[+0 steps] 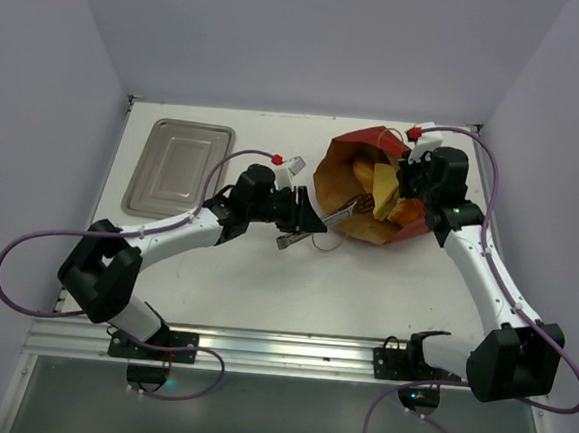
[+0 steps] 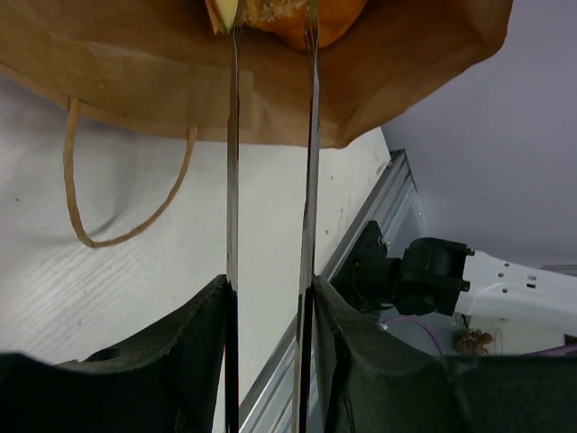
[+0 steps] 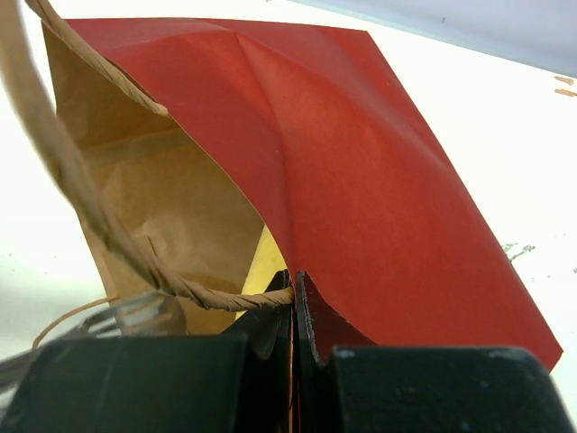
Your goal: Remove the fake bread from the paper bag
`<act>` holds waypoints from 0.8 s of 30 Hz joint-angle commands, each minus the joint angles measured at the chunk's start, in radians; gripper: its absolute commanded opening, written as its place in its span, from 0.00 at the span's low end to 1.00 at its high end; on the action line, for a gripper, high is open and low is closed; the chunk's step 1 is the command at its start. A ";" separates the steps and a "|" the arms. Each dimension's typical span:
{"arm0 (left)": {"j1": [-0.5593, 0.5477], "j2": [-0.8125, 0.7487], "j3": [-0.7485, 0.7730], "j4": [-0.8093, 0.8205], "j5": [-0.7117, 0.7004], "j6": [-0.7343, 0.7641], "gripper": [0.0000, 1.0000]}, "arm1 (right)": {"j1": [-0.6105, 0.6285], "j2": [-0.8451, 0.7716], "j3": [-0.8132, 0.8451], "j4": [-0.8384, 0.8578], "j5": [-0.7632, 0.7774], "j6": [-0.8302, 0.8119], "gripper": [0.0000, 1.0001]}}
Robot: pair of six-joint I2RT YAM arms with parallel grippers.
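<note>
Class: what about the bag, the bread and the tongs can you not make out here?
- Top view: the number of fake bread pieces; the paper bag and the right arm cover some.
- Left wrist view: the tongs' tips, cut off by the top edge.
- Right wrist view: most of the bread, behind the bag wall that the right gripper pinches.

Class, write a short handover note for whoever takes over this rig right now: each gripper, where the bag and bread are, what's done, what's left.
Left gripper: part open around tongs, tips either side of the bread at the mouth of the paper bag.
Right gripper: shut on the paper bag's rim.
Bread: inside the bag.
Done: tongs lined up on the bread.
Left: squeeze the bread, draw it out.
</note>
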 commanded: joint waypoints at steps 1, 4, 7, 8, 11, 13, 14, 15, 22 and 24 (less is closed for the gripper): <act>0.042 0.036 0.052 0.083 0.024 -0.031 0.44 | -0.012 -0.007 0.023 -0.014 -0.002 0.015 0.00; 0.099 0.086 0.047 0.159 0.062 -0.063 0.43 | -0.012 -0.004 0.025 -0.014 -0.005 0.015 0.00; 0.119 0.145 0.072 0.205 0.111 -0.079 0.44 | -0.012 -0.002 0.025 -0.014 -0.006 0.015 0.00; 0.122 0.171 0.078 0.219 0.137 -0.085 0.44 | -0.012 -0.004 0.025 -0.014 -0.006 0.015 0.00; 0.130 0.215 0.092 0.288 0.186 -0.116 0.44 | -0.014 -0.002 0.023 -0.014 -0.006 0.016 0.00; 0.130 0.235 0.104 0.316 0.200 -0.133 0.44 | -0.014 -0.002 0.025 -0.017 -0.008 0.015 0.00; 0.130 0.249 0.107 0.325 0.212 -0.139 0.44 | -0.014 -0.001 0.025 -0.017 -0.008 0.015 0.00; 0.130 0.255 0.109 0.334 0.214 -0.148 0.44 | -0.015 -0.001 0.023 -0.015 -0.008 0.015 0.00; 0.130 0.321 0.147 0.339 0.219 -0.165 0.45 | -0.015 0.007 0.025 -0.012 -0.012 0.016 0.00; 0.130 0.335 0.167 0.333 0.214 -0.162 0.45 | -0.015 0.006 0.025 -0.014 -0.014 0.016 0.00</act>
